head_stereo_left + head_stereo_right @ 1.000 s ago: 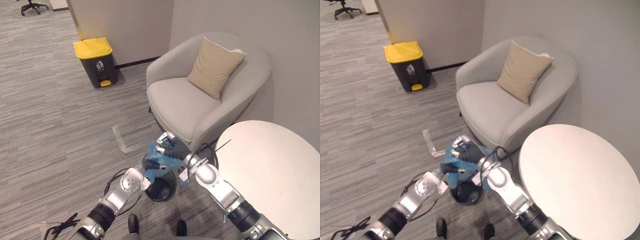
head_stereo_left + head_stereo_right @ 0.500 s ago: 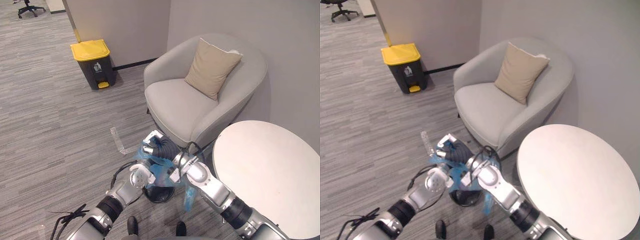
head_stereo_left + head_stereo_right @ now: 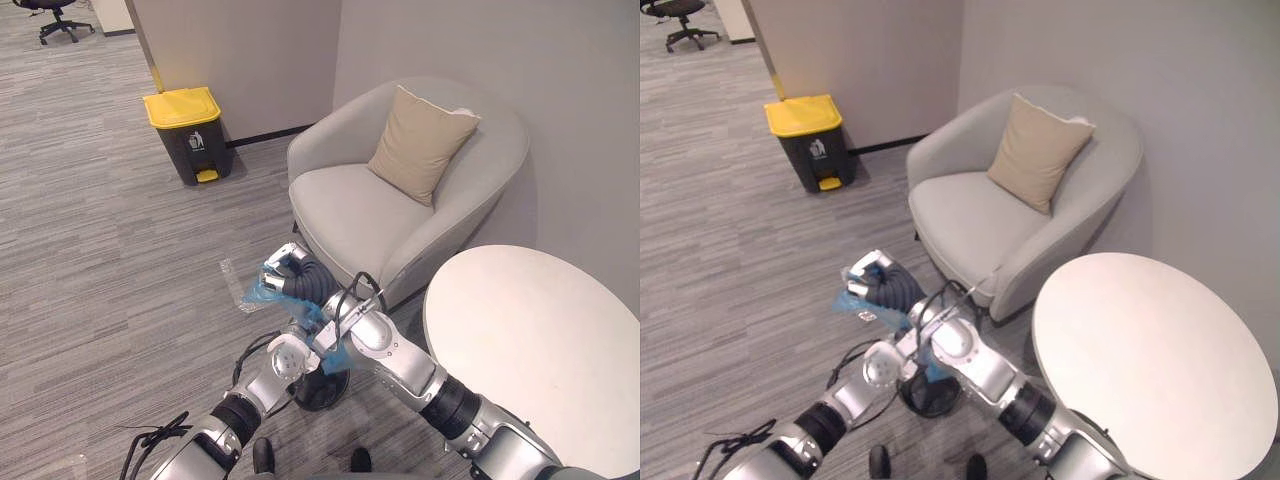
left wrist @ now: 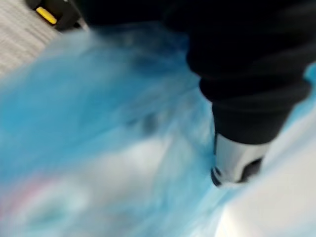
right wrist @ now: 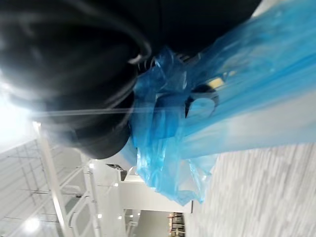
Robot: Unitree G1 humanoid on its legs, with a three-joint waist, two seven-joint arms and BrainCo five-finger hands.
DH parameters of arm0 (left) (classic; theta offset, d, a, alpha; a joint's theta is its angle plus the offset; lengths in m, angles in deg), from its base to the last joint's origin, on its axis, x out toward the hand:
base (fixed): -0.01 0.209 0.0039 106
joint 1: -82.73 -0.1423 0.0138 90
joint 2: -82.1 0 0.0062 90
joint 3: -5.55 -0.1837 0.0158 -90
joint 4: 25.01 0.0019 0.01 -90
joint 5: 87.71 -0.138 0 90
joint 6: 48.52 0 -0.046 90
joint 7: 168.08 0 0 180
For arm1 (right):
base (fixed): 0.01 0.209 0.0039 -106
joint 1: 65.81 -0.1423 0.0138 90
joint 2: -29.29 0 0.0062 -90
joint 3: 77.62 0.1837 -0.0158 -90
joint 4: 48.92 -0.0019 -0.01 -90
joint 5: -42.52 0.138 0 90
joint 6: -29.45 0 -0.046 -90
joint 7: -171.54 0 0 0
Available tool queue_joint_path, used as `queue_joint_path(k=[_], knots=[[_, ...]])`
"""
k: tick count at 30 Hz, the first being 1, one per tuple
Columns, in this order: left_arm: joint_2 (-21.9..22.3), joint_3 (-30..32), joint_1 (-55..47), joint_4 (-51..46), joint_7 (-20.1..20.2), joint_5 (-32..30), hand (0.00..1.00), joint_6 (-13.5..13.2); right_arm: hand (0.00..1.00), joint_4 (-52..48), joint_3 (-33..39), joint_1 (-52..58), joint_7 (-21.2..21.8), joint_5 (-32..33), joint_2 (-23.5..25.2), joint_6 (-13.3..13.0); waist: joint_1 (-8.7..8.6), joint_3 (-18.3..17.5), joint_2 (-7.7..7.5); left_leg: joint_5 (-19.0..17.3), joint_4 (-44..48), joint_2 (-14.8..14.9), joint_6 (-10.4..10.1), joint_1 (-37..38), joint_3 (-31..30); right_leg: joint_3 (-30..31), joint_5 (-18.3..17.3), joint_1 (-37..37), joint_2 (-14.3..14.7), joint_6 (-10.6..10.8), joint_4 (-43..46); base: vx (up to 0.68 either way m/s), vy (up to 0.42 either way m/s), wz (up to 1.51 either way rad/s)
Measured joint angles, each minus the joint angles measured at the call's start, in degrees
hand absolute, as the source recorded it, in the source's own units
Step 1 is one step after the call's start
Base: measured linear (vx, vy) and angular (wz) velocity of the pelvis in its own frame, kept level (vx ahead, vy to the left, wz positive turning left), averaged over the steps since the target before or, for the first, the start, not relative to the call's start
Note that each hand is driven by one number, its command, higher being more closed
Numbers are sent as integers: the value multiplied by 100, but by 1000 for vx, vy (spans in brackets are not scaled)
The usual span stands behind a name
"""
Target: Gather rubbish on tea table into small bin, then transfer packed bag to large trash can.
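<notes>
Large trash can (image 3: 187, 135) by wall, far left, well apart: drop-off point, not yet reached. Blue bag (image 3: 256, 292) bunched in right hand (image 3: 292, 272), fingers curled round it, carrying it. Left hand (image 3: 287, 356) beneath, likely steadying; fingers unreadable. Small bin (image 3: 322, 390) on floor below. Desk (image 3: 540, 350) right: gathering judged done.

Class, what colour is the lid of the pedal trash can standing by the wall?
Yellow lid; clearest in the left eye view.
</notes>
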Motion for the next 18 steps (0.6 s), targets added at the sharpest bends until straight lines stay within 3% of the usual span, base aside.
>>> queue_joint_path(k=[6,7,12,18], knots=[[4,62,-6,-11,-14,209,100,-9,100,0,98,9,22,-1,120,-2,-1,-1,0,0,1,-1,0,0,0,-1,0,2,-1,1,0,0,0,0],[4,94,-24,-24,-6,211,100,-8,0,0,126,35,33,-1,119,-17,-2,-1,1,0,1,-2,0,0,-1,-1,-1,3,-3,1,0,0,0,0],[42,282,-297,-88,98,313,100,11,0,-11,318,468,235,-133,374,-198,-19,-1,1,0,0,-2,0,0,-14,-10,-7,9,-9,9,1,0,0,0],[111,535,-445,-128,144,332,100,82,0,2,538,845,245,-1083,419,-284,-29,-7,-10,0,0,-6,1,0,-61,-47,-28,17,-22,31,38,0,0,4]])
